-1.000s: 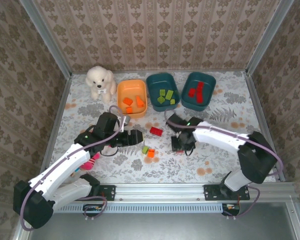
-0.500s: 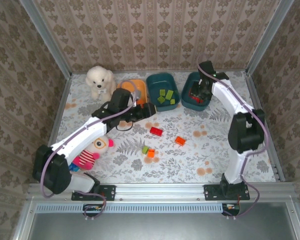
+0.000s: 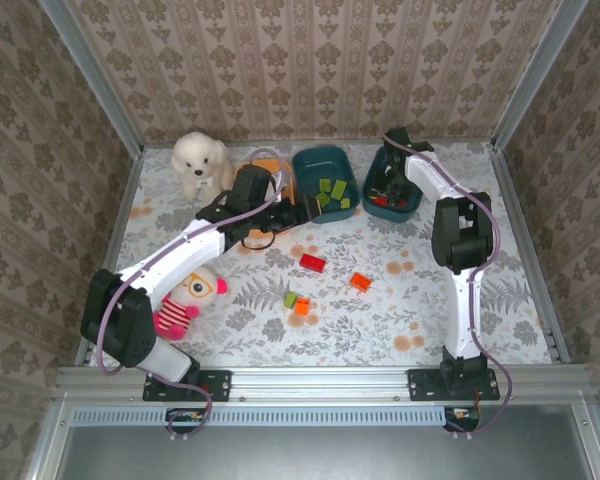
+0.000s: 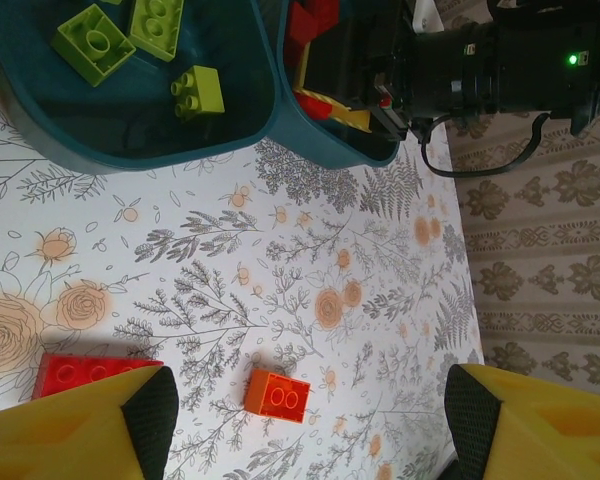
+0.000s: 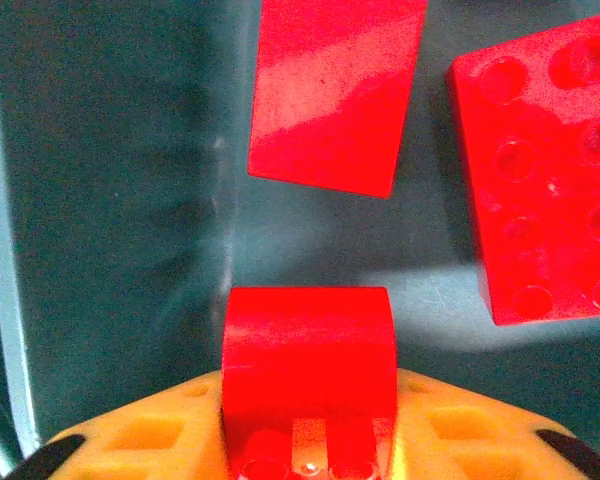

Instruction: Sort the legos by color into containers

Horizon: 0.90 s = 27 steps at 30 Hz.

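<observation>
My right claw (image 5: 308,405) grips a red brick (image 5: 308,340) low inside the teal tub (image 5: 110,200), matching its reds, ready for dropping. My left claw (image 4: 310,420) hangs wide, empty.

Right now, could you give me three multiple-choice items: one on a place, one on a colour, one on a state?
1. The white plush dog sits: A left of the orange tub; B right of all tubs; C at the near edge.
2. Bricks in the middle teal tub are: A red; B light green; C orange.
3. The left gripper has its jaws: A open; B shut on a brick; C shut on a toy.
1A, dog stands beside that tub; 2B, four green bricks inside; 3A, fingers wide apart, nothing between.
</observation>
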Motion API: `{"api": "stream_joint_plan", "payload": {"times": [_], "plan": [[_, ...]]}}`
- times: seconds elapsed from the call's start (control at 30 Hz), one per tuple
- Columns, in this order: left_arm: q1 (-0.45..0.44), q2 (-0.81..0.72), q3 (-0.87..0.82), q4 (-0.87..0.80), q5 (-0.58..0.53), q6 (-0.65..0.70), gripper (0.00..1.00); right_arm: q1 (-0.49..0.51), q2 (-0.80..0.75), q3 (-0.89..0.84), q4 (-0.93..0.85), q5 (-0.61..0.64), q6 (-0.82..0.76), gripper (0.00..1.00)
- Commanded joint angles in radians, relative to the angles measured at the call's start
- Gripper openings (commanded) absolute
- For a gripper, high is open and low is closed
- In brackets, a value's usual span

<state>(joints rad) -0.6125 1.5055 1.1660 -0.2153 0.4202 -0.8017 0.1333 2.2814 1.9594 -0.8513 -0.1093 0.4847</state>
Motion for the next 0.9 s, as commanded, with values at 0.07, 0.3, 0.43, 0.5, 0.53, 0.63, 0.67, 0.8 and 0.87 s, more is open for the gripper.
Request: {"api": "stream_joint_plan", "payload": {"times": [0.07,0.3,0.43,0.5,0.53,0.63,0.67,0.8,0.87], "plan": [[0.007,0.005,0.028,0.007,0.02,0.0,0.74,-0.011,0.012,0.08,-0.047,-0.031,-0.013,0.54],[0.008,-0.026,0.005,0.004,0.017,-0.005,0.74,-0.011,-0.131,0.015,0.005,-0.051,-0.021,0.61],[0.01,-0.046,0.0,-0.021,0.0,-0.007,0.74,-0.001,-0.298,-0.116,0.11,-0.071,-0.022,0.61],[0.01,-0.056,0.003,-0.041,-0.008,-0.003,0.74,0.006,-0.404,-0.217,0.198,-0.09,-0.023,0.61],[0.009,-0.061,0.0,-0.051,-0.008,0.002,0.74,0.011,-0.472,-0.281,0.257,-0.113,-0.019,0.61],[-0.006,-0.06,0.005,-0.098,-0.008,0.048,0.74,0.023,-0.666,-0.521,0.465,-0.205,0.012,0.62],[-0.014,-0.055,0.013,-0.127,-0.01,0.069,0.74,0.028,-0.718,-0.585,0.504,-0.235,0.02,0.62],[-0.097,-0.001,0.05,-0.238,-0.029,0.191,0.74,0.079,-0.966,-0.845,0.571,-0.359,0.024,0.7],[-0.15,0.04,0.063,-0.266,-0.045,0.248,0.74,0.102,-1.105,-0.969,0.568,-0.418,0.053,0.78]]}}
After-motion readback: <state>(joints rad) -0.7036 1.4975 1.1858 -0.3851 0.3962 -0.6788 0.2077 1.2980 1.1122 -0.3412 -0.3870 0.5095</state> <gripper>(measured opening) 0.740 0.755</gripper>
